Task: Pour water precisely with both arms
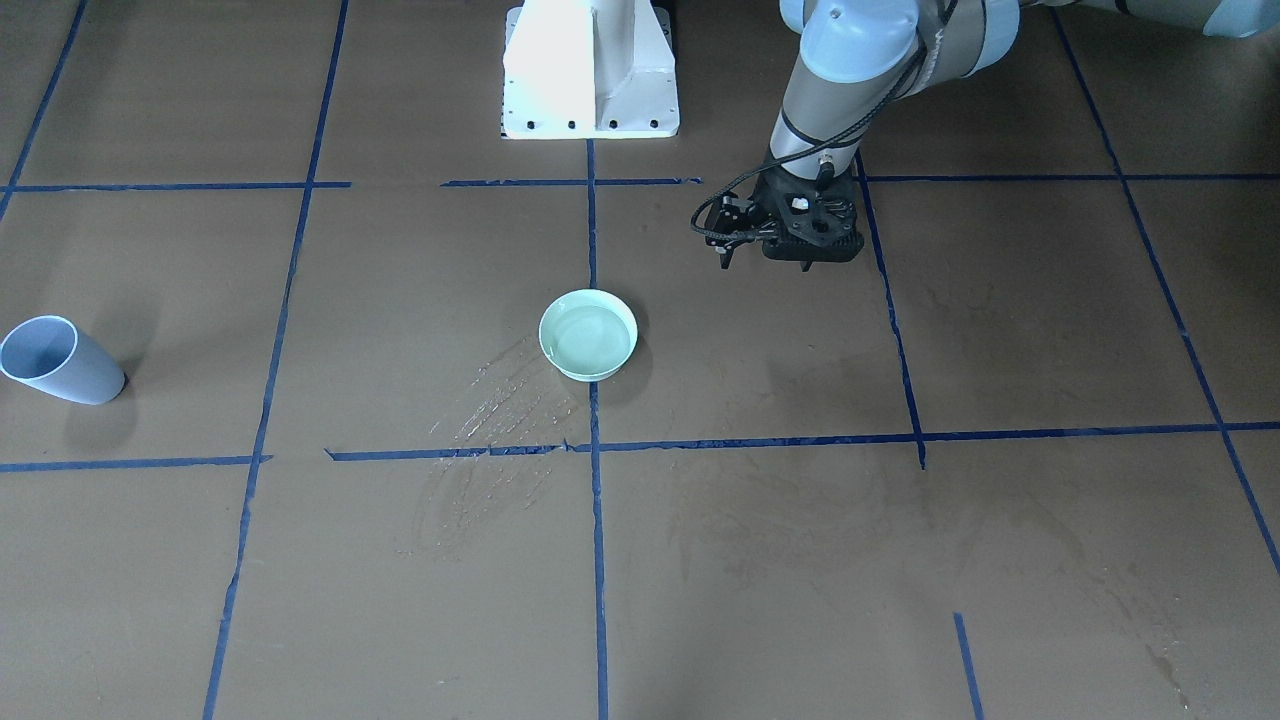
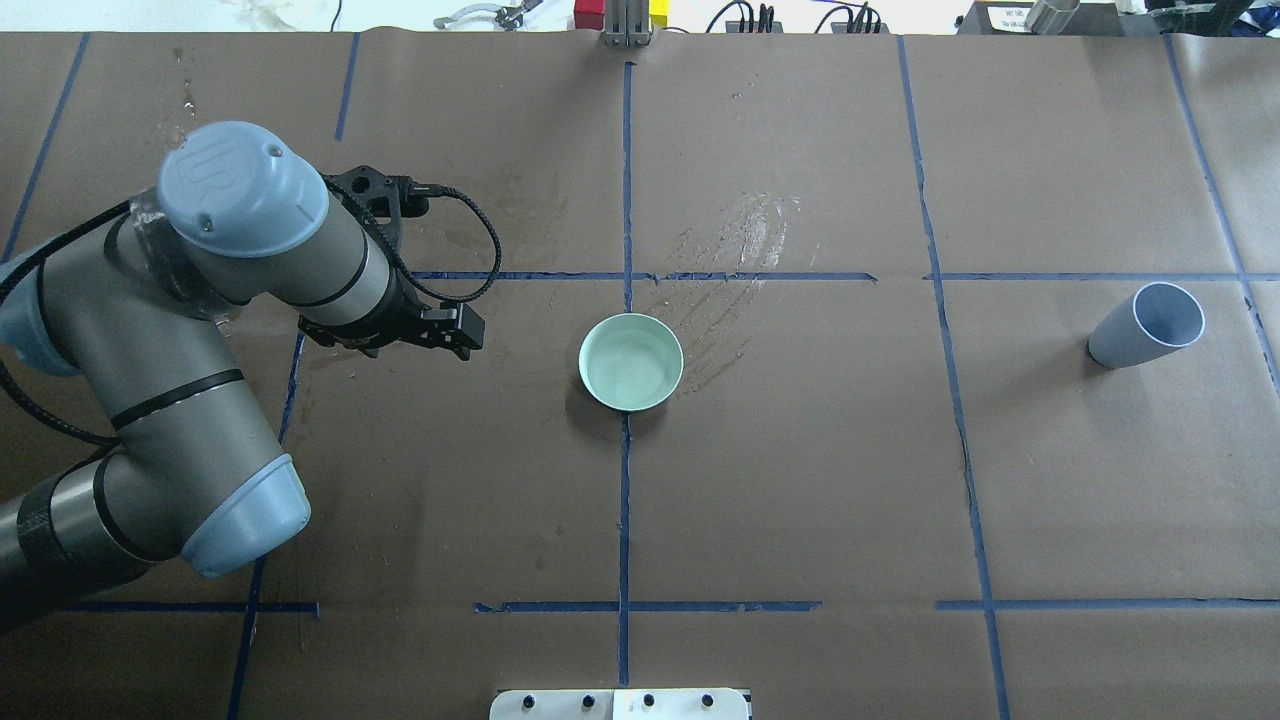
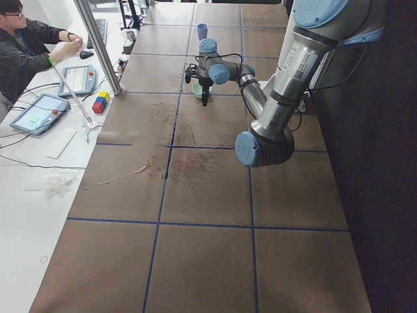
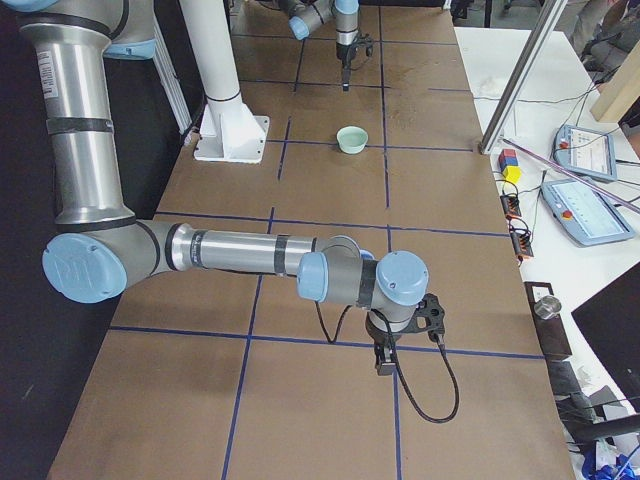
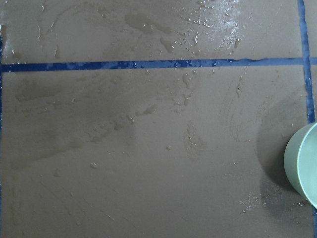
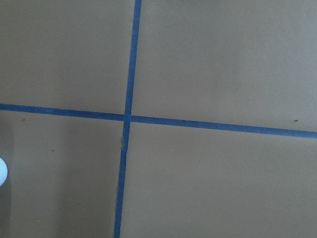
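Note:
A pale green bowl (image 1: 548,318) stands at the table's middle, holding water (image 1: 590,340) with a faint glossy surface. It also shows in the overhead view (image 2: 598,338) and at the right edge of the left wrist view (image 5: 303,166). My left gripper (image 1: 805,262) hangs above the table beside the bowl, apart from it, fingers open and empty. A pale blue-grey cup (image 2: 1140,328) stands far to my right. My right gripper (image 4: 385,362) shows only in the exterior right view, low over the table; it is open.
Wet streaks of spilled water (image 1: 500,400) lie on the brown paper beside the bowl, and more wet patches (image 5: 148,109) lie under my left wrist. The white pedestal (image 1: 590,70) stands at the robot's side. An operator (image 3: 26,45) sits beyond the table's far edge.

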Controlling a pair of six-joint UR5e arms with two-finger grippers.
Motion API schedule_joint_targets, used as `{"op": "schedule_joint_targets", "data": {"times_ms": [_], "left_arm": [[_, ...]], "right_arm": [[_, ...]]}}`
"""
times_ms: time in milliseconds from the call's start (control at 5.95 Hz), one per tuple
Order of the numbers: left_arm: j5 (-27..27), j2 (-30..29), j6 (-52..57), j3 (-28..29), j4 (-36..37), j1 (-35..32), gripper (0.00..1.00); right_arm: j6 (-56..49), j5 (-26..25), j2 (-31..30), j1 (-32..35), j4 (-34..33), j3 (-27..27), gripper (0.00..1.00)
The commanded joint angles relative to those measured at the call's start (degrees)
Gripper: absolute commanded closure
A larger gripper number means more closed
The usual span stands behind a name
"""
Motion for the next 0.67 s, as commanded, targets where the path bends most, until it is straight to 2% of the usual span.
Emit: {"op": "schedule_joint_targets", "data": {"times_ms": [0,168,504], "left_arm": [[4.5,-4.5,-6.9,9.0,-7.8,3.1,0.00],[4.5,-7.6,-9.6,13.3,-10.4,3.2,0.00],[4.5,-10.1,-16.0,18.8,-16.0,3.9,0.00]], "right_arm": [[-0.1,1.2,-0.5,-0.1,0.0,0.4,0.00],[-0.1,1.2,-0.8,-0.1,0.0,0.6,0.00],[-0.1,1.2,-1.0,-0.1,0.0,0.7,0.00]]}}
